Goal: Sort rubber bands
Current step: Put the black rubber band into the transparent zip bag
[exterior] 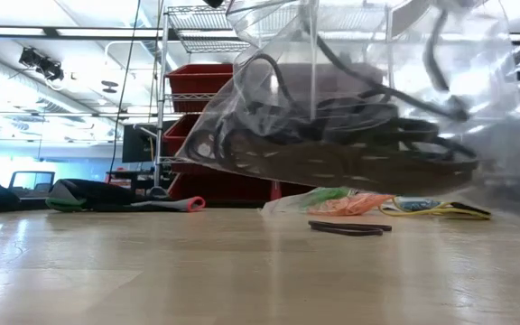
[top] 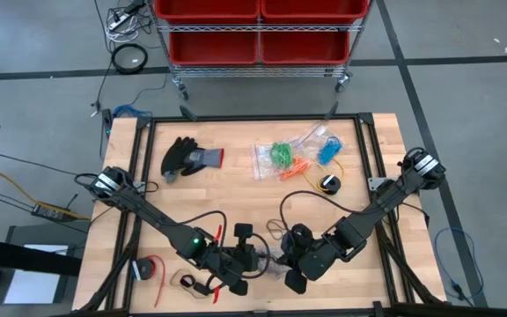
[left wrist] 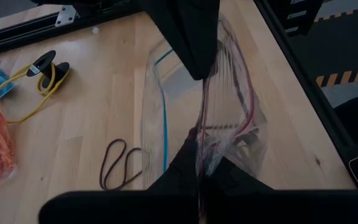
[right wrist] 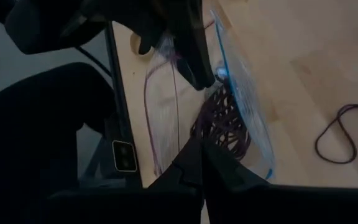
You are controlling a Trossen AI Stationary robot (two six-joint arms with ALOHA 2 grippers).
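Note:
A clear zip bag [exterior: 350,117] holding black rubber bands [exterior: 332,144] hangs above the table's near middle, between my two grippers. My left gripper [top: 255,261] and my right gripper [top: 291,264] face each other, both shut on the bag. One loose dark band [left wrist: 117,165] lies flat on the wood just beyond the bag and also shows in the low view [exterior: 346,227]. At the far middle, bags of green [top: 280,156], orange [top: 297,165] and blue [top: 328,150] bands lie on the table. My left gripper pinches the bag's clear film [left wrist: 202,152] between its two fingers, slanting down from the table's left. The bag stretches away from the fingers, its blue zip line [left wrist: 165,112] to one side. Its bulging bottom [exterior: 359,185] hangs clear of the table. My right gripper pinches the bag's film [right wrist: 199,146] between its two fingers, slanting down from the table's right, opposite the other gripper. The dark bands [right wrist: 225,127] bunch inside, just beyond the fingers. The bag is lifted clear, hung between both holds.
A black glove [top: 187,157] lies at the far left of the table. A yellow cable with a black piece [top: 328,181] lies at the far right. A red cord, a black roll and a tan loop [top: 183,282] sit near left. A red-bin cart [top: 258,31] stands behind.

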